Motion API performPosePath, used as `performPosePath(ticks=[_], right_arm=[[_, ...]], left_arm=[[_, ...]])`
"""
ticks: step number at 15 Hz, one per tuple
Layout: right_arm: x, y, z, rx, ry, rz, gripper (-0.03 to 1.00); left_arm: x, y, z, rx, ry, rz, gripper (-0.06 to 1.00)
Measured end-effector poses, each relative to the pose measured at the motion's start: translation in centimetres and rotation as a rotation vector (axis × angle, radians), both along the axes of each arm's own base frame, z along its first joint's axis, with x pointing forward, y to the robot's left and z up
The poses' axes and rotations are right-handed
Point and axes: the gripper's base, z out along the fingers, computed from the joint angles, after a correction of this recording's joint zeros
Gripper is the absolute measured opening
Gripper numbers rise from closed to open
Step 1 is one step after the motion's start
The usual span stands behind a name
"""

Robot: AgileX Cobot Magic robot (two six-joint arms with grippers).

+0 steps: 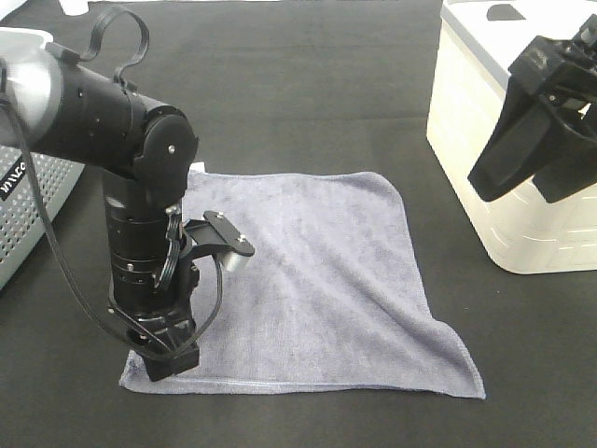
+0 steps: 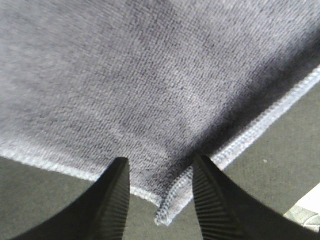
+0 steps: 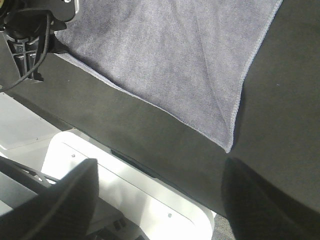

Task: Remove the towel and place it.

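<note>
High camera looks steeply down on the towel, left arm at eight o'clock. Left wrist sits very close over its corner; right wrist views it from well above.

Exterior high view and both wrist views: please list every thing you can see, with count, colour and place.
towel: one, grey-blue, spread flat on the table, centre.
box: one, white, on the table at the right of the towel.
basket: one, grey, perforated, at the left edge, partly cut off.
table: one, black surface under everything.
left gripper: one, black, open, fingers on both sides of the towel's near left corner.
right gripper: one, black, open, raised above the box, holding nothing.
</note>
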Motion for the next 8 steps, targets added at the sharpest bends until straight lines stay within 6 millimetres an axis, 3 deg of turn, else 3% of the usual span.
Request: performPosePath(ticks=[3,8], right_arm=[[0.0,0.0,0.0,0.0,0.0,0.0,0.67],[0.0,0.0,0.0,0.0,0.0,0.0,0.67]], left_arm=[[-0.33,0.23,-0.08,0.026,0.042,-0.013,0.38],[-0.6,0.32,-0.28,0.034,0.082,-0.04,0.28]])
